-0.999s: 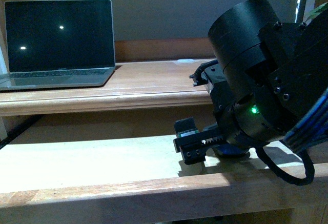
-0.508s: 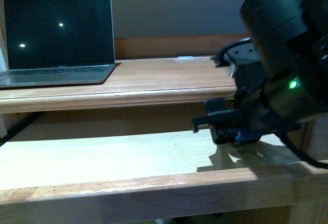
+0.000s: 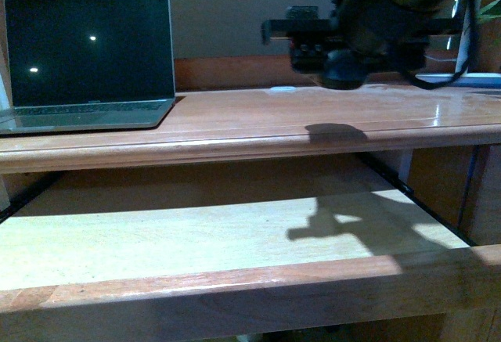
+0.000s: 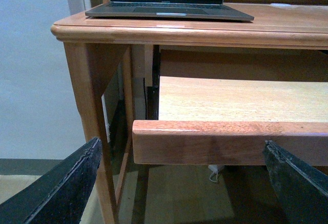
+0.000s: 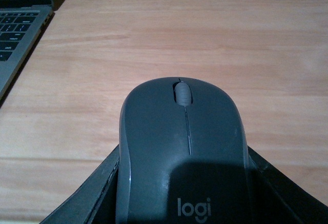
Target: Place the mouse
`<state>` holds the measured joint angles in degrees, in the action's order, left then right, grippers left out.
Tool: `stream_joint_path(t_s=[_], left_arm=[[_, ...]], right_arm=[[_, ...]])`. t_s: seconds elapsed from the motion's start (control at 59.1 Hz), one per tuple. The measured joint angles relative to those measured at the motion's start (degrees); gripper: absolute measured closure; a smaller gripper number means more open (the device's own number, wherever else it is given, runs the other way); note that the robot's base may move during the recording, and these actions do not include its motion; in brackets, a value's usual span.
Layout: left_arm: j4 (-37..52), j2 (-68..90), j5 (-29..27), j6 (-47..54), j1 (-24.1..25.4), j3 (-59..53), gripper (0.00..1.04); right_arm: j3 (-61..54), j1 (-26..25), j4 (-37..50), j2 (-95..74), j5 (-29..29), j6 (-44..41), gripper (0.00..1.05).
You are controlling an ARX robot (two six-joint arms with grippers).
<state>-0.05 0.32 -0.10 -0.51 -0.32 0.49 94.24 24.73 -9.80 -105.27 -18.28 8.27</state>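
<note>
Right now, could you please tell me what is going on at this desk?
The right arm's tool is shut on a dark grey mouse and holds it in the air above the wooden desk top, to the right of the open laptop. The mouse is not yet set down. The left tool is open and empty, low in front of the pull-out shelf.
</note>
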Motion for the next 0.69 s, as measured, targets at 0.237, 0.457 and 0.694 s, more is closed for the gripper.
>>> stream_joint_path(t_s=[0.237,0.457,0.694], left_arm=[[0.00,0.00,0.00,0.00,0.02,0.00,0.08],[0.00,0.00,0.00,0.00,0.00,0.00,0.08],[0.00,0.00,0.00,0.00,0.00,0.00,0.08]], right_arm=[[21.68,5.05,-6.95,-16.79,-5.25,-0.11,0.50],[33.94,7.17,-10.12,-25.97,-8.90,-0.37,0.50],[37.11,7.80,-10.43,-30.34,-11.34,-0.37,0.50]])
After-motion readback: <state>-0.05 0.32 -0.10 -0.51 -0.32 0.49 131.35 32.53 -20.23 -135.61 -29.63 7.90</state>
